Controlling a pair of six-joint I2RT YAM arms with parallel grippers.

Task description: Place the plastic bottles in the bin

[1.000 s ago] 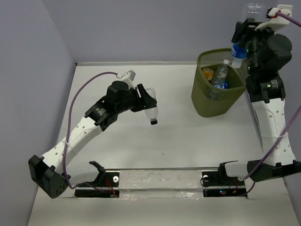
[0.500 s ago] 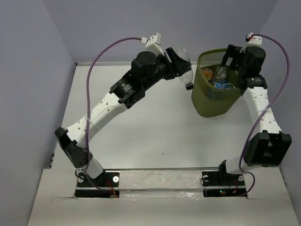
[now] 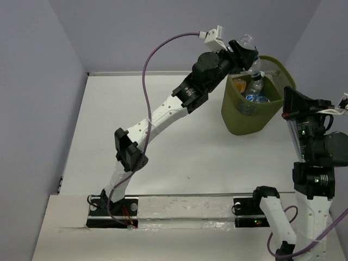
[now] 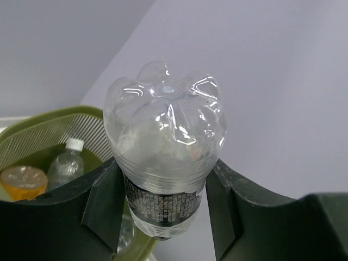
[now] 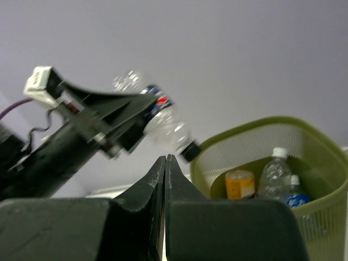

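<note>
My left gripper (image 3: pixel 241 56) is shut on a clear plastic bottle (image 3: pixel 247 42) with a dark label. It holds the bottle tilted, cap down, over the left rim of the olive mesh bin (image 3: pixel 251 118). In the left wrist view the bottle (image 4: pixel 166 130) sits base up between the fingers of the left gripper (image 4: pixel 163 187), with the bin's rim (image 4: pixel 54 115) below. Inside the bin lie an orange bottle (image 3: pixel 239 85), a clear white-capped bottle (image 3: pixel 255 82) and a blue-labelled bottle (image 3: pixel 255 98). My right gripper (image 3: pixel 288 101) is shut and empty, right of the bin. The right wrist view shows the right gripper (image 5: pixel 165 163), the held bottle (image 5: pixel 163 120) and the bin (image 5: pixel 326 217).
Grey walls stand close behind and beside the bin. The white table (image 3: pixel 163 157) spreads left of it. The right arm's upper links (image 3: pixel 318 157) rise near the table's right edge. The left arm stretches diagonally from its base (image 3: pixel 111 209) to the bin.
The left arm swung the dark-labelled bottle from mid-table up to the bin's rim. The right gripper released its blue-labelled bottle into the bin, drew back toward the near right and shut.
</note>
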